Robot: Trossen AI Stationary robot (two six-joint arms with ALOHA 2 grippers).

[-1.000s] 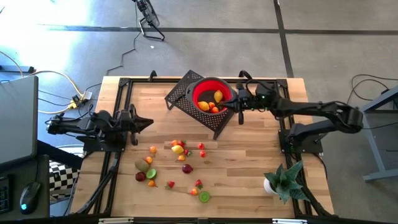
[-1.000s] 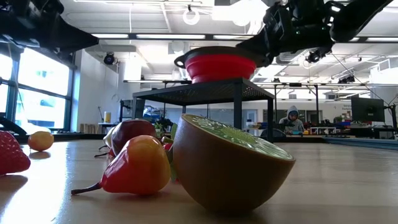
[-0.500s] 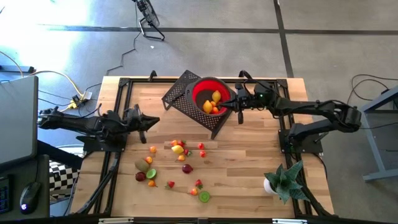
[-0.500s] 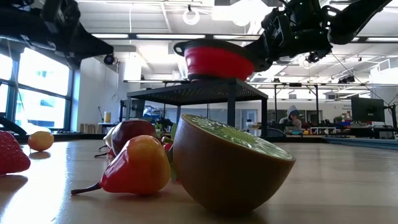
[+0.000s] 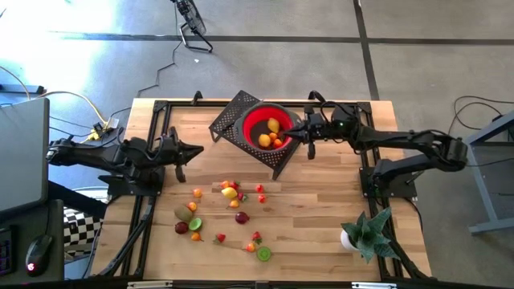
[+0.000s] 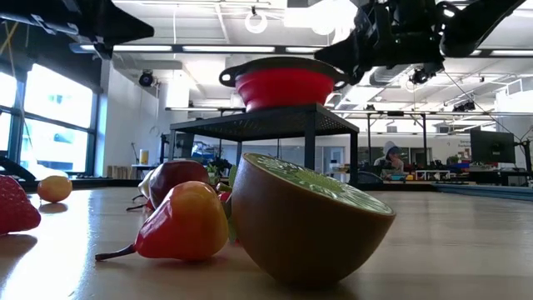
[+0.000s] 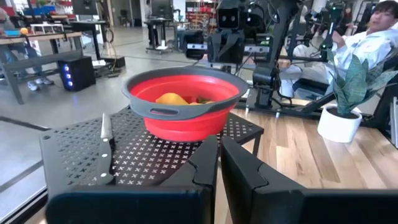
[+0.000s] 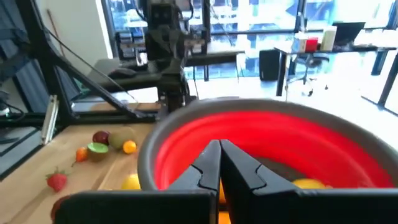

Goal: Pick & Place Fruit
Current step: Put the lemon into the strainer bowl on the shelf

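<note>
Small toy fruit [image 5: 231, 193] (yellow, red, green)

Inventory by count:
- Table [image 5: 321, 209]: one, wooden.
- Robot arms: two.
- Red bowl [image 5: 265, 124]: one, grey-rimmed.
- Black perforated stand [image 5: 233, 120]: one, carrying the bowl.
- Fruit [image 5: 230, 193] loose on the table: roughly seventeen small pieces in the high view; exact tally uncertain where they cluster.
- Fruit inside the bowl: at least three, yellow and orange.
- Potted plant [image 5: 365, 233]: one, spiky green in a white pot.
- Knife [image 7: 106, 147]: one, lying on the stand.
</note>
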